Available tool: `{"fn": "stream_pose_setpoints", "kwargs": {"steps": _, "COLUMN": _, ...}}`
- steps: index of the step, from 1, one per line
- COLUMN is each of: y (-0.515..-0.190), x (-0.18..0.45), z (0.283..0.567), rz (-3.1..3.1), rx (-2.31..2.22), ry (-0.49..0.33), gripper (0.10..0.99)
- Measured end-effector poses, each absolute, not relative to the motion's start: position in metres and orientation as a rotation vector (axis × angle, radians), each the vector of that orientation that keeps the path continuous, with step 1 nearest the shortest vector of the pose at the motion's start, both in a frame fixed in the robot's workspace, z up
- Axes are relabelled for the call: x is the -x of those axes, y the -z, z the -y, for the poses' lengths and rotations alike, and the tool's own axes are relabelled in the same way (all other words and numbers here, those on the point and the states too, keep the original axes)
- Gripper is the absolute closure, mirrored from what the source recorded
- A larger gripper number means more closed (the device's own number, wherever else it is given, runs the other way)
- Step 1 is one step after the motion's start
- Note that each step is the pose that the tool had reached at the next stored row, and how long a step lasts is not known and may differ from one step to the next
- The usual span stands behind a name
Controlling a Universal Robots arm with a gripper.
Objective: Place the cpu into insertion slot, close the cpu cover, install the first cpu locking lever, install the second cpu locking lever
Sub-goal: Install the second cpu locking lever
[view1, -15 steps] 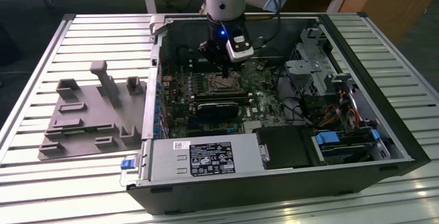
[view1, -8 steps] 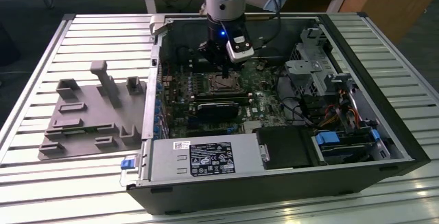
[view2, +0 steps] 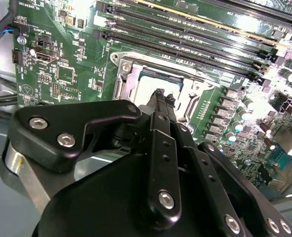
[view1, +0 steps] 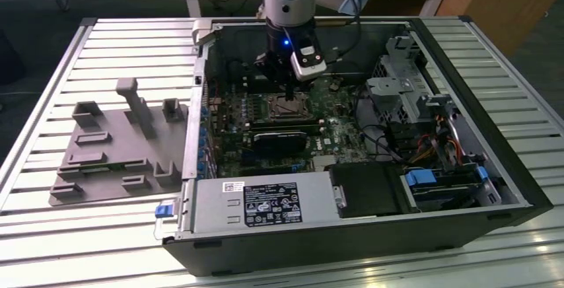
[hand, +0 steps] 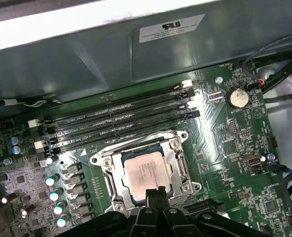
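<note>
Cpu [hand: 145, 170] seated flat inside the insertion slot [view1: 284, 108], silvery top showing through the window of the cpu cover [hand: 179, 163], which looks to lie down around it. Tool [hand: 156, 193] poised directly over the insertion slot's edge on the side away from the memory slots [hand: 116, 123], fingers drawn narrow, tips together, gripping nothing. From the tool, chip and frame lie just below and slightly ahead, toward those memory slots. Near-square frame, so no long axis to speak of.

In the exterior view: tool [view1: 289, 93] pointing straight down into the open computer case [view1: 352, 235] on the slatted desk [view1: 123, 50], right above the insertion slot. In the second wrist view: tool [view2: 161, 96] in front of the chip, hiding only its lower part. In the first wrist view: all 4 sides of the frame. Cannot tell whether either locking lever is latched.
</note>
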State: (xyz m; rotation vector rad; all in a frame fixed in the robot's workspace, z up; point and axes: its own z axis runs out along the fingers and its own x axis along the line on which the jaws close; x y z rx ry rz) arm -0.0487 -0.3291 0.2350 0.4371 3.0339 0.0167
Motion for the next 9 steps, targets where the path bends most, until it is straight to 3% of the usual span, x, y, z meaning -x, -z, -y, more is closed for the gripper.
{"fn": "stream_pose_setpoints", "kwargs": {"steps": 9, "y": -0.24, "x": 0.0487, "z": 0.329, "rz": -3.033, "rx": -0.437, "ry": -0.017, "gripper": 0.98}}
